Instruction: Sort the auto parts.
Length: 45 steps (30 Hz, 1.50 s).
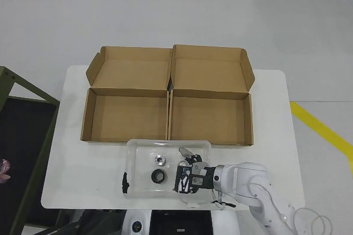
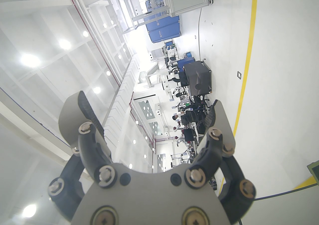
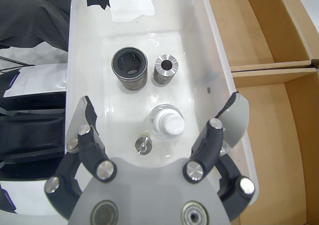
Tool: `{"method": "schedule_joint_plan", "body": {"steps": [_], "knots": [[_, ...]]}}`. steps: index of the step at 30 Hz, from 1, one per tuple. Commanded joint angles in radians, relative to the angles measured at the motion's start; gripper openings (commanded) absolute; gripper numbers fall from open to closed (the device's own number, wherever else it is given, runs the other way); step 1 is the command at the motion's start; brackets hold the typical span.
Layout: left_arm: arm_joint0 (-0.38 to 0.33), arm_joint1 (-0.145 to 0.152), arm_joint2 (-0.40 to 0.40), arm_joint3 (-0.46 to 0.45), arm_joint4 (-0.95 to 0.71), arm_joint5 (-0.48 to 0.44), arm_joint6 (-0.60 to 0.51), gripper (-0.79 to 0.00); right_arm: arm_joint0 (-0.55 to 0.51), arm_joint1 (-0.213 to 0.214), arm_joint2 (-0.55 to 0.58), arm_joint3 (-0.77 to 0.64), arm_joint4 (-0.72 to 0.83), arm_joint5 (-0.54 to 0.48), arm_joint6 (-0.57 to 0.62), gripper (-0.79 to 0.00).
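A clear plastic bin holds the parts: a dark ringed bearing sleeve, a silver cylinder with a centre hole, a small clear bottle with a white cap and a small silver stud. My right gripper hangs open over the bin, its fingers either side of the bottle and above it, gripping nothing. In the top view the right gripper is over the right half of the bin, beside the sleeve. My left gripper is open and empty, pointing out into the room.
Two open cardboard boxes stand side by side behind the bin, the left box and the right box, both bare inside. Black tape and a white label are stuck on the bin's left wall. A dark green rack stands left of the table.
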Motion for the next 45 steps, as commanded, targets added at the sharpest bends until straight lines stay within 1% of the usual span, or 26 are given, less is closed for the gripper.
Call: {"method": "schedule_joint_plan", "body": {"steps": [1,5,6,7,8,10,12,17,19,20,21,22,30,40,45], "knots": [[0.0,0.0,0.0,0.0,0.0,0.0,0.0,0.0,0.01,0.0,-0.006,0.015,0.008,0.001,0.002,0.0],[0.0,0.0,0.0,0.0,0.0,0.0,0.0,0.0,0.027,0.001,-0.018,0.037,0.014,0.005,0.009,0.0],[0.0,0.0,0.0,0.0,0.0,0.0,0.0,0.0,0.029,0.002,-0.019,0.039,0.015,0.006,0.009,-0.086],[0.0,0.0,0.0,0.0,0.0,0.0,0.0,0.0,0.032,0.002,-0.022,0.042,0.016,0.008,0.01,-0.215],[0.0,0.0,0.0,0.0,0.0,0.0,0.0,0.0,0.035,0.003,-0.024,0.045,0.017,0.011,0.011,-0.397],[0.0,0.0,0.0,0.0,0.0,0.0,0.0,0.0,0.038,0.004,-0.026,0.048,0.013,0.017,0.015,-0.446],[0.0,0.0,0.0,0.0,0.0,0.0,0.0,0.0,0.042,0.005,-0.029,0.055,0.008,0.022,0.021,-0.449],[0.0,0.0,0.0,0.0,0.0,0.0,0.0,0.0,0.047,0.009,-0.031,0.064,-0.006,0.031,0.03,-0.517],[0.0,0.0,0.0,0.0,0.0,0.0,0.0,0.0,0.048,0.011,-0.031,0.063,-0.008,0.032,0.03,-0.585],[0.0,0.0,0.0,0.0,0.0,0.0,0.0,0.0,0.048,0.012,-0.03,0.063,-0.008,0.032,0.029,-0.68],[0.0,0.0,0.0,0.0,0.0,0.0,0.0,0.0,0.048,0.013,-0.029,0.06,-0.006,0.031,0.028,-0.745],[0.0,0.0,0.0,0.0,0.0,0.0,0.0,0.0,0.049,0.014,-0.028,0.056,-0.006,0.03,0.028,-0.785],[0.0,0.0,0.0,0.0,0.0,0.0,0.0,0.0,0.047,0.025,-0.005,-0.002,0.032,0.001,-0.017,-0.785],[0.0,0.0,0.0,0.0,0.0,0.0,0.0,0.0,0.037,0.041,0.062,-0.085,0.104,-0.031,-0.099,-0.785],[0.0,0.0,0.0,0.0,0.0,0.0,0.0,0.0,0.044,0.045,0.082,-0.092,0.139,-0.018,-0.148,-0.785]]}}
